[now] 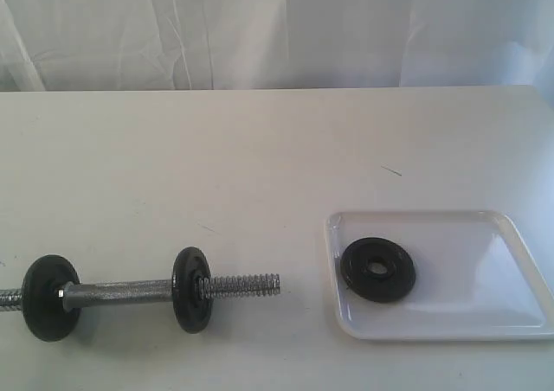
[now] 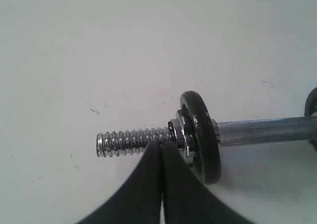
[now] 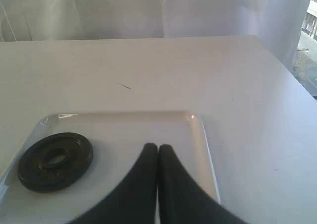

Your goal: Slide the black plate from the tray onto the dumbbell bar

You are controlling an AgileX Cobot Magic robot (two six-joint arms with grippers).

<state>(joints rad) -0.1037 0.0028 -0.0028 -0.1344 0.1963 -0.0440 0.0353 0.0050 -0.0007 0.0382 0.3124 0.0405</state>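
Observation:
A black plate [image 1: 377, 269] lies flat in the left part of the white tray [image 1: 485, 322] at the table's front right. The dumbbell bar [image 1: 121, 292] lies at the front left with two black discs on it, and its bare threaded end [image 1: 247, 284] points toward the tray. Neither gripper shows in the exterior view. In the left wrist view my left gripper [image 2: 162, 144] is shut and empty, its tips well above the table and short of the bar. My right gripper [image 3: 158, 147] is shut and empty raised in front of the tray [image 3: 198, 135], to the side of the plate [image 3: 54, 160].
The white table [image 1: 260, 157] runs back to a white curtain [image 1: 277, 28]. In the right wrist view the table's side edge [image 3: 292, 75] drops off beyond the tray.

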